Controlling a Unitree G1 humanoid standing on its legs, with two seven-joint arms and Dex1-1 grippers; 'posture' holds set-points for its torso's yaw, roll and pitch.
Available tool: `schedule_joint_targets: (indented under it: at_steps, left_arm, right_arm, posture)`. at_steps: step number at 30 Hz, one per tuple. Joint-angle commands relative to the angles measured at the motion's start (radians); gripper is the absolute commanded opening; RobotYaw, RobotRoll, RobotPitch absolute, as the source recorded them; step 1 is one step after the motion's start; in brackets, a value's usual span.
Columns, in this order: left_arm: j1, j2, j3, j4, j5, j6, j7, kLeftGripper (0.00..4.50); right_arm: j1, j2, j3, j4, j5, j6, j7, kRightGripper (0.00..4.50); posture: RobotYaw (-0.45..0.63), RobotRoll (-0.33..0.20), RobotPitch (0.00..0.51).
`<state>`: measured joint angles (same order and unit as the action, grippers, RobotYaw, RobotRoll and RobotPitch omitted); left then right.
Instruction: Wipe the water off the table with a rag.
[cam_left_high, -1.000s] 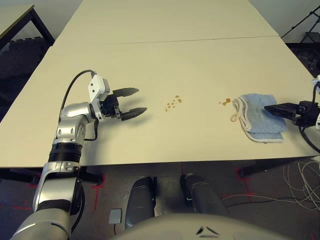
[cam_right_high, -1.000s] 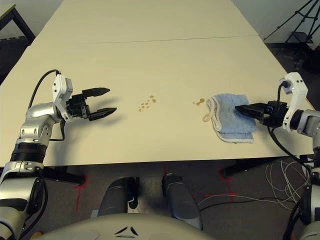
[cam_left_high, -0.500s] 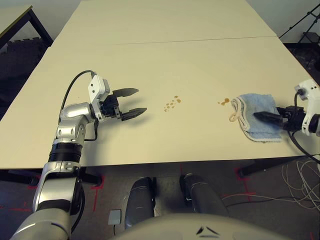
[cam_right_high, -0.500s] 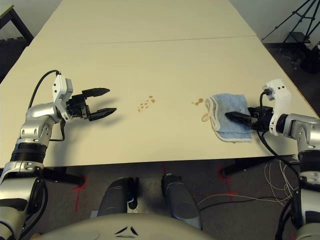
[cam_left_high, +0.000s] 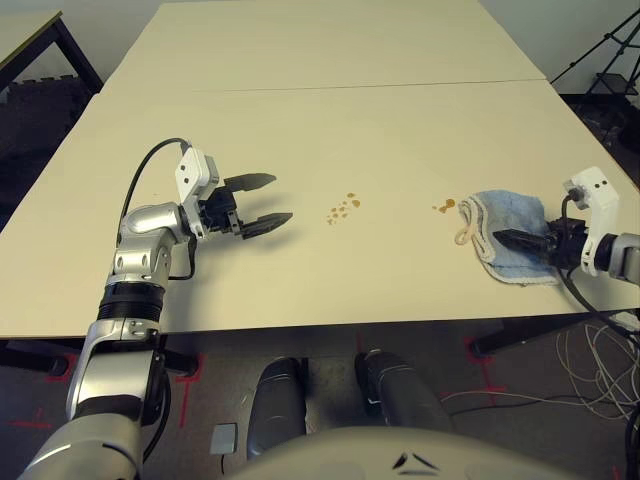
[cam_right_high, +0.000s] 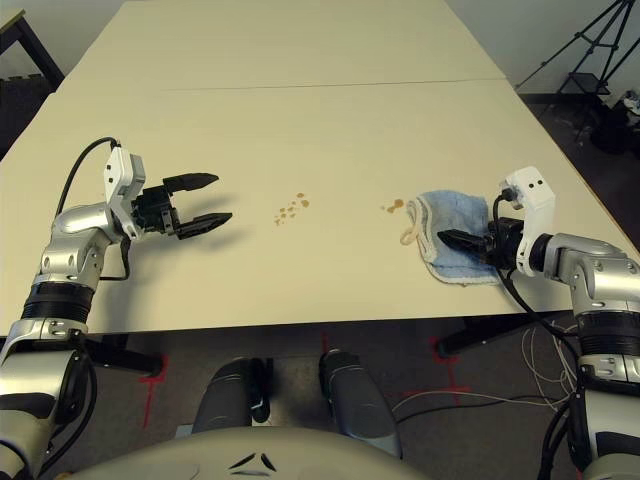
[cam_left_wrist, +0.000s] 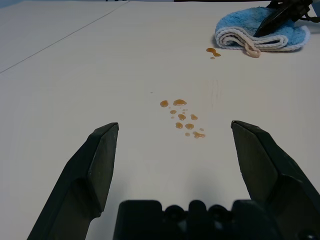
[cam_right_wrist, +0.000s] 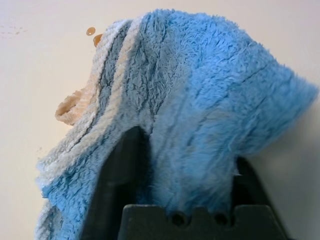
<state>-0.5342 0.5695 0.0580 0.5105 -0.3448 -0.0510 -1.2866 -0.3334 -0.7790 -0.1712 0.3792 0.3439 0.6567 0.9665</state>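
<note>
The rag (cam_right_high: 456, 239) is gripped by the right gripper (cam_right_high: 447, 239) at the table's (cam_right_high: 320, 130) right front, beside the larger blot of water (cam_right_high: 395, 206). The left gripper (cam_right_high: 207, 202) is held wide apart, left of the droplet cluster (cam_right_high: 293, 209)

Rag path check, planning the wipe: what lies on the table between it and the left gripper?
Water only: a blot beside the rag, then specks nearer the left gripper; head views show bare table elsewhere.
</note>
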Motion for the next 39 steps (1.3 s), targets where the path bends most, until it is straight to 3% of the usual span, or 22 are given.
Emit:
schedule_joint_targets:
  at_steps: [1, 4, 9, 15, 33, 39]
  left_arm:
    - [-0.008, 0.002, -0.017, 0.027, 0.023, -0.015, -0.011, 4.50]
    - [-0.015, 0.000, -0.016, 0.038, 0.027, -0.021, -0.014, 4.50]
    - [-0.012, 0.005, -0.018, 0.047, 0.033, -0.031, -0.026, 4.50]
    - [-0.011, 0.017, -0.017, 0.063, 0.041, -0.048, -0.047, 4.50]
    - [0.012, 0.048, -0.012, 0.021, 0.038, -0.037, -0.061, 4.50]
    - [0.013, 0.047, -0.011, 0.017, 0.037, -0.036, -0.057, 4.50]
  right_arm:
    - [0.000, -0.010, -0.012, 0.000, 0.016, 0.026, 0.003, 0.92]
    - [-0.027, -0.029, -0.047, -0.002, 0.043, 0.043, -0.001, 0.05]
    - [-0.102, -0.050, -0.124, -0.027, 0.110, 0.112, -0.025, 0.04]
    - [-0.171, -0.019, -0.146, -0.039, 0.142, 0.147, -0.070, 0.04]
    - [-0.220, 0.142, 0.024, 0.201, -0.041, -0.070, -0.170, 0.04]
    - [-0.176, 0.211, 0.087, 0.096, -0.017, -0.007, -0.117, 0.04]
  posture:
    - [-0.25, 0.000, 0.125]
    - [-0.25, 0.000, 0.124]
    - [-0.25, 0.000, 0.120]
    - [-0.24, 0.000, 0.116]
    - [-0.21, 0.000, 0.109]
    - [-0.21, 0.000, 0.112]
